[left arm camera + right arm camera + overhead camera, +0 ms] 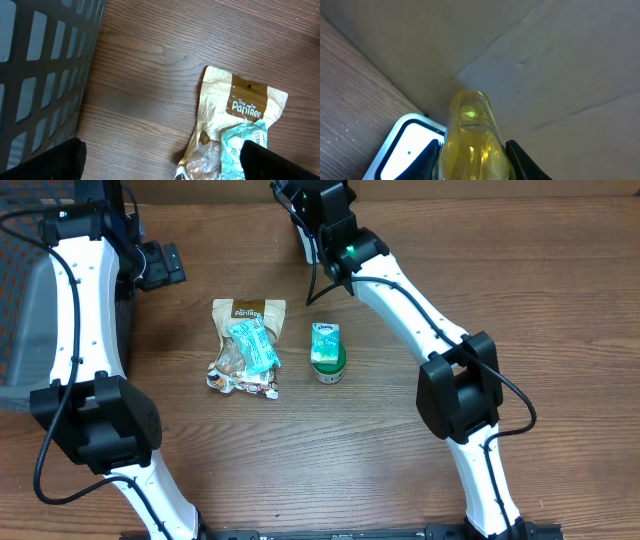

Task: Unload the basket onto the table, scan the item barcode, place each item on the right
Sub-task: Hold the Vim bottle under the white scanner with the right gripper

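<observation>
Overhead, writing: none readable from this height.
Overhead, items: the tan paper snack pouch [248, 315] lies flat mid-table on the wood-grain table [350, 460]. A crinkled teal plastic wrapper [254, 346] lies across it. Just to the right, a small green-and-white packet [324, 337] sits on a green-lidded round tub [332, 369].
Overhead, arms: the left arm [85, 300] arches along the grey slotted plastic basket [20, 320], and the left gripper [160, 265] is beside the pouch, apart from it. The right arm [400, 305] stretches to the table's far edge.
Left wrist, writing: the pouch's brown band reads "The PanTree".
Left wrist, tool: the left gripper's black fingertips [50, 160] are spread wide and hold nothing.
Right wrist, tool: the right gripper [472, 162] is clamped on a glossy translucent yellow rounded object [470, 130].
Right wrist, nearby: a white rounded panel with a blue rim [407, 147] is beside the fingers; I cannot tell what it is.
</observation>
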